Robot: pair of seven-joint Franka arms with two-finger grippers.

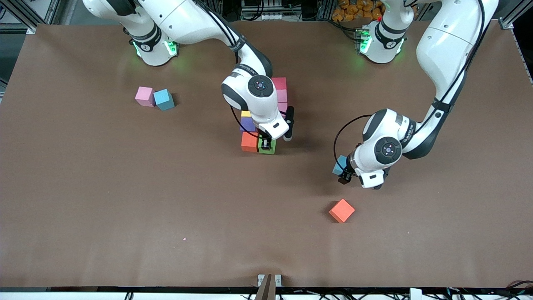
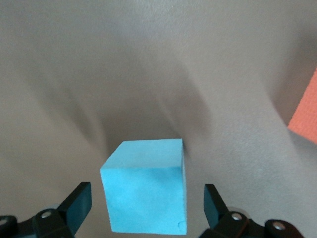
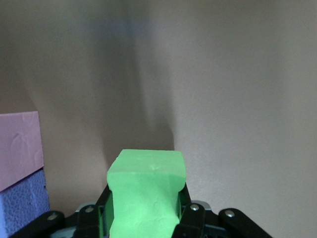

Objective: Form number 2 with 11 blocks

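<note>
The partly built number 2 lies mid-table: a red block (image 1: 279, 83) and pink blocks (image 1: 282, 96) in one column, and yellow (image 1: 245, 113), purple (image 1: 246, 123) and orange (image 1: 249, 141) blocks beside it. My right gripper (image 1: 267, 145) is shut on a green block (image 1: 266, 149), held above the table near the orange block at the end nearer the front camera. In the right wrist view the green block (image 3: 145, 193) is squeezed between the fingers. My left gripper (image 1: 342, 175) is open, its fingers apart on either side of a light blue block (image 2: 146, 196).
A loose orange block (image 1: 342, 210) lies nearer the front camera than the left gripper; it also shows in the left wrist view (image 2: 304, 114). A pink block (image 1: 145, 96) and a light blue block (image 1: 163, 99) touch each other toward the right arm's end.
</note>
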